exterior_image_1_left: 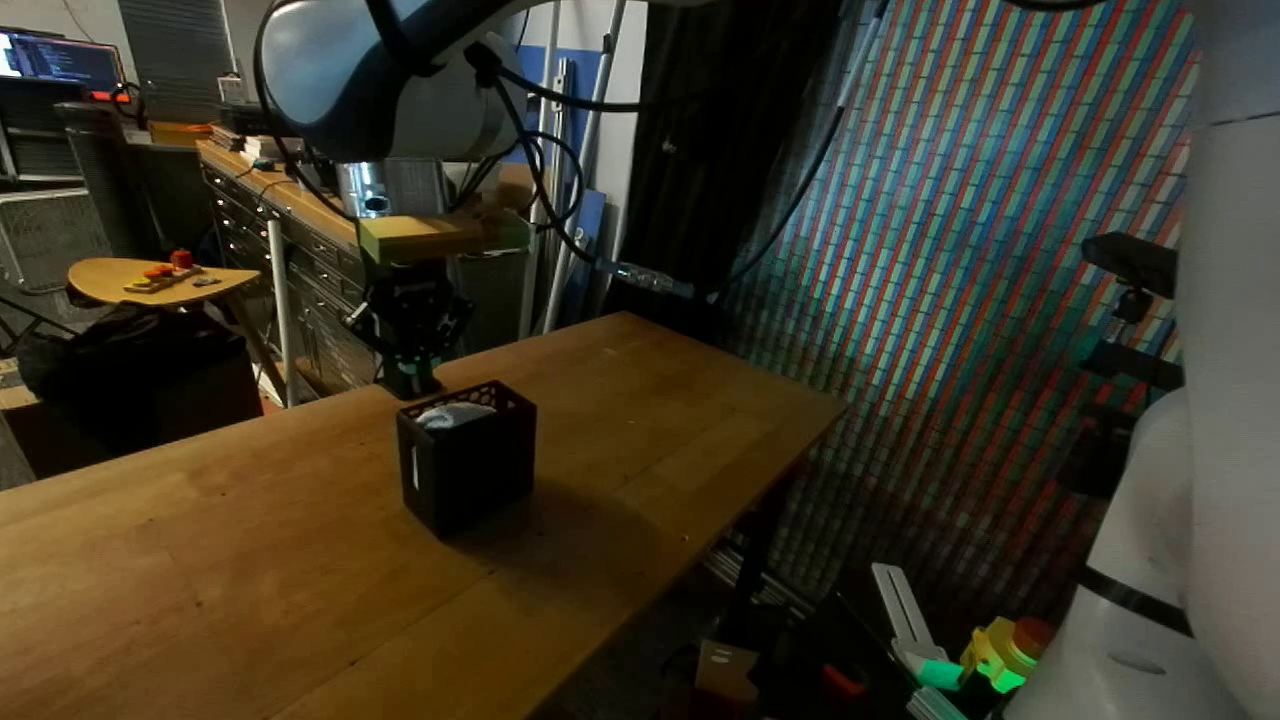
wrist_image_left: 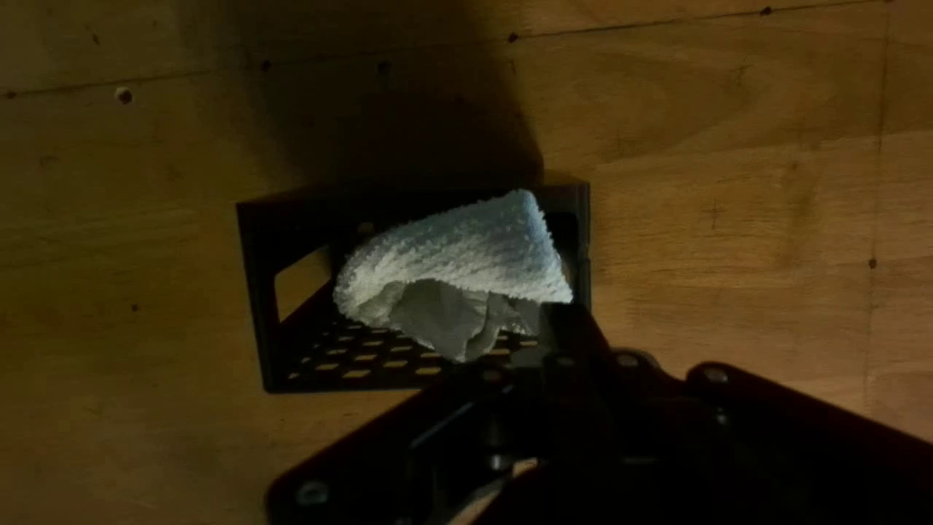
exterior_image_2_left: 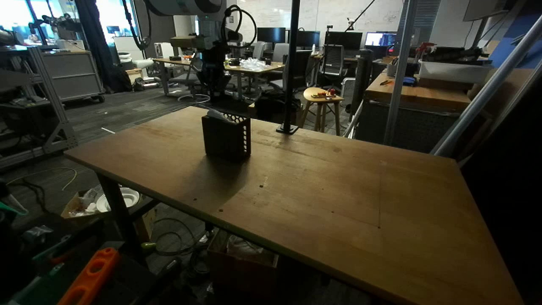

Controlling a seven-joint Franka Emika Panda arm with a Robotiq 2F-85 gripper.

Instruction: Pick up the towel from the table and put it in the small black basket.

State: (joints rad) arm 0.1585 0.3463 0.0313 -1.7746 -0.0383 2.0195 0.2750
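Table (exterior_image_2_left: 360, 203) spreads under and around the basket (exterior_image_1_left: 470, 475). Basket stands upright, mesh-sided. Claw (exterior_image_1_left: 410, 380) hangs higher than the basket, apart from it, clenched, nothing seen in its grip. Towel (wrist_image_left: 466, 248) sits inside the basket, one fold poking over the rim. Placing looks done; next move probably: lower the clenched claw to the basket's rim, perhaps pressing the towel in.

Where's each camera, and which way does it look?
In an exterior view: higher than the brown wooden table, looking down past the small black holey basket, dark drawers beyond; grey-white arm and black gripper show.
In an exterior view: also higher than the table, looking across toward black screens; arm and gripper show.
Wrist view: on the robot's wrist, looking down at the fluffy white towel in the basket; dark gripper parts show at bottom.
Both exterior views share table, basket, towel, arm and gripper.
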